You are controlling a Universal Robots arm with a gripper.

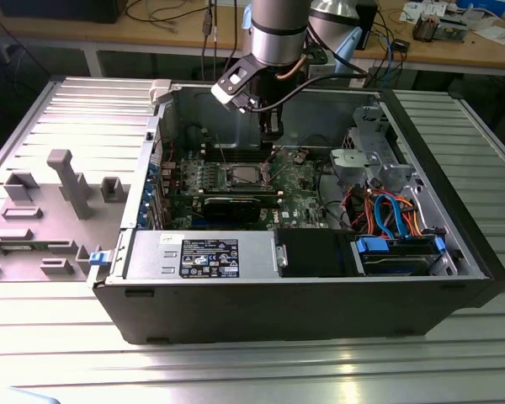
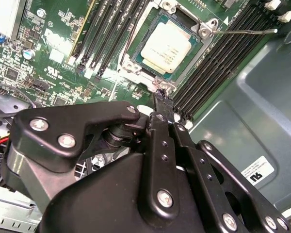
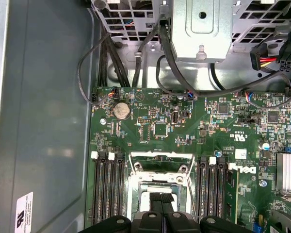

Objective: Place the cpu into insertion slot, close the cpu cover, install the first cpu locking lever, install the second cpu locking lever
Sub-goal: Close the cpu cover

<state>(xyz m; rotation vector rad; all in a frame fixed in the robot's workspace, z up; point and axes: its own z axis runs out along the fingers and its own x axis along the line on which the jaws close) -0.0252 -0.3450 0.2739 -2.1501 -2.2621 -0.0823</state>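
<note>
exterior view: an open computer case (image 1: 320, 311) lies on its side on a slatted metal bench (image 1: 252, 370). inside the case, a green board (image 1: 303, 181) covers the floor. a grey power supply box (image 1: 202, 257) sits along the near wall. a drive cage (image 1: 379, 160) with orange and blue cables (image 1: 387, 210) takes up the end at the exterior view's right. the gripper (image 1: 271, 128) reaches down into the case, above the board and just beside the insertion slot (image 1: 240, 175). a grey moulded fixture (image 1: 67, 181) rests on the bench beside the case, at the exterior view's left.

second wrist view: the cpu (image 2: 166, 47) lies flat inside the insertion slot, silver top up. the gripper's two black fingers are pressed together with nothing visible between them, and their tip is at a corner of the slot. a thin locking lever (image 2: 242, 32) juts from another corner across the black memory slots (image 2: 218, 63).

first wrist view: the closed fingers hang over the slot. the cpu cover (image 3: 160, 155), a thin pale frame, appears tilted up on the slot's side facing a coin battery (image 3: 121, 111), though i cannot be sure.
</note>
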